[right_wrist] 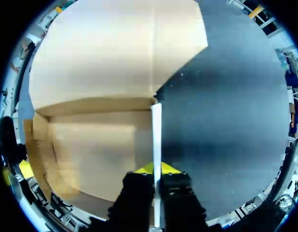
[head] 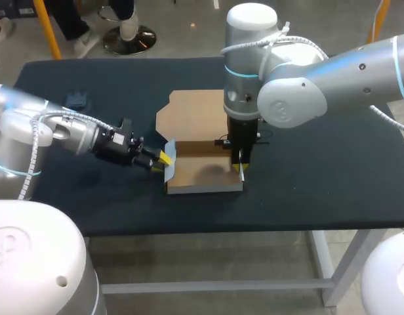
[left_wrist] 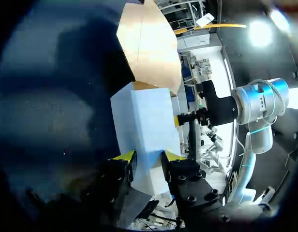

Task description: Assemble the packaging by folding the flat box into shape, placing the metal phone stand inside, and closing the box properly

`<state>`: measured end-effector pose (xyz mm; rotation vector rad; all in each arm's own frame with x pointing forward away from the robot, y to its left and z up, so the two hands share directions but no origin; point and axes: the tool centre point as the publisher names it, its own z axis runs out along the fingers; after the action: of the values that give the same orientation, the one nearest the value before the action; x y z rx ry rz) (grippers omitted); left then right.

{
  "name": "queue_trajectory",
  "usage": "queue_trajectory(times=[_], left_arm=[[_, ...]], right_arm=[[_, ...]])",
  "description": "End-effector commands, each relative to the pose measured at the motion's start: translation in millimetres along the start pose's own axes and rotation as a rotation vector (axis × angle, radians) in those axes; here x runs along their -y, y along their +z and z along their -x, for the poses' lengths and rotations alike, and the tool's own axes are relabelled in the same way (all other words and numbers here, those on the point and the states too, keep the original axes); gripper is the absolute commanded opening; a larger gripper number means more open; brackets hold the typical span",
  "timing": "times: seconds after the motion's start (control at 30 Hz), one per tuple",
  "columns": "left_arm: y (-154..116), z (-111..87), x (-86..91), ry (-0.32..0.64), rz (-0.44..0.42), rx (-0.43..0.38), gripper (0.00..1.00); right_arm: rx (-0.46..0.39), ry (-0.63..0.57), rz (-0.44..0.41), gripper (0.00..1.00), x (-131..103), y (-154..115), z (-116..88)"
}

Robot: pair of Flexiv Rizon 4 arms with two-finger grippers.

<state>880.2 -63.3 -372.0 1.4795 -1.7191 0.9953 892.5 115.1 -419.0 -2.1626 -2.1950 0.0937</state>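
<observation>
While the left end effector (head: 164,158) is part open at one wall of the box (head: 202,174), the right end effector (head: 239,168) pinches another.

overhead, two close-ups (shared box (head: 202,174))

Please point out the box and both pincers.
box (head: 189,115), head view, on the open lid flap.
left pincer (left_wrist: 148,157), left wrist view, between its yellow tips.
right pincer (right_wrist: 158,170), right wrist view, between its yellow tips.

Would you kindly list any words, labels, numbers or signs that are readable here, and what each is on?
None can be read. The box is plain brown inside and plain pale blue outside; the small dark object on the table is too small to show any print.
</observation>
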Motion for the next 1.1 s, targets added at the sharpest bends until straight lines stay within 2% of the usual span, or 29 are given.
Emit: queue_trajectory(times=[0.03, 0.3, 0.7, 1.1], left_arm=[[5, -5.4, 2.4, -0.011, 0.005, 0.053, 0.39], [8, -6.6, 3.7, -0.023, -0.003, 0.157, 0.4], [10, 2.0, 5.0, -0.043, -0.012, 0.284, 0.41], [18, 0.2, 6.8, -0.017, -0.032, 0.428, 0.42]], right_arm=[[0.001, 0.0, -0.002, 0.0, 0, 0, -1], [0.001, 0.0, -0.002, 0.0, 0, 0, -1], [0.001, 0.0, -0.002, 0.0, 0, 0, -1], [0.001, 0.0, -0.002, 0.0, 0, 0, -1]])
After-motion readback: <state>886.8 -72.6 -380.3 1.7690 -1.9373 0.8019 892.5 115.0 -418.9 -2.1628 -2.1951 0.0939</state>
